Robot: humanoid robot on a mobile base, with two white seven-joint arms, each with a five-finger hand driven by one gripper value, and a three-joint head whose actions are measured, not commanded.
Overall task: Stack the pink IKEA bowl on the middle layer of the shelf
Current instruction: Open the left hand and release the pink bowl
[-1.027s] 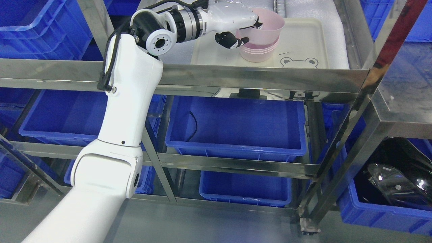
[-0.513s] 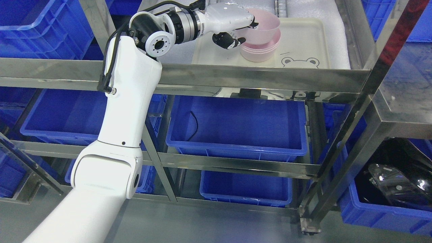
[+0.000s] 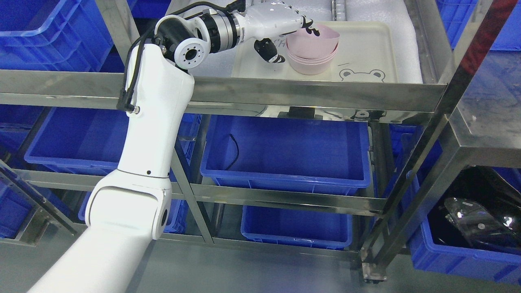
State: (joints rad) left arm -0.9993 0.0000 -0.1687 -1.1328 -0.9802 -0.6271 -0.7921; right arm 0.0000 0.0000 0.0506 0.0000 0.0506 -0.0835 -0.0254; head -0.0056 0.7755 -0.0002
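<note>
We see our left hand [image 3: 285, 34] open at the nine-o'clock rim of the light, stiff, slippery-looking pink bowl [image 3: 312, 40], nested slightly tilted in another bowl [image 3: 311, 63] on the shelf's cream tray [image 3: 366, 53].

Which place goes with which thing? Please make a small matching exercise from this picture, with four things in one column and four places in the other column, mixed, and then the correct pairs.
Things:
1. top pink bowl
2. frog drawing
3. black cable
4. left hand

Places:
A. inside the large blue bin on the level below
B. nested in another pink bowl on the tray
C. at the left rim of the bowl stack
D. printed on the tray, right of the bowls

Pairs: 1-B, 2-D, 3-A, 4-C
</note>
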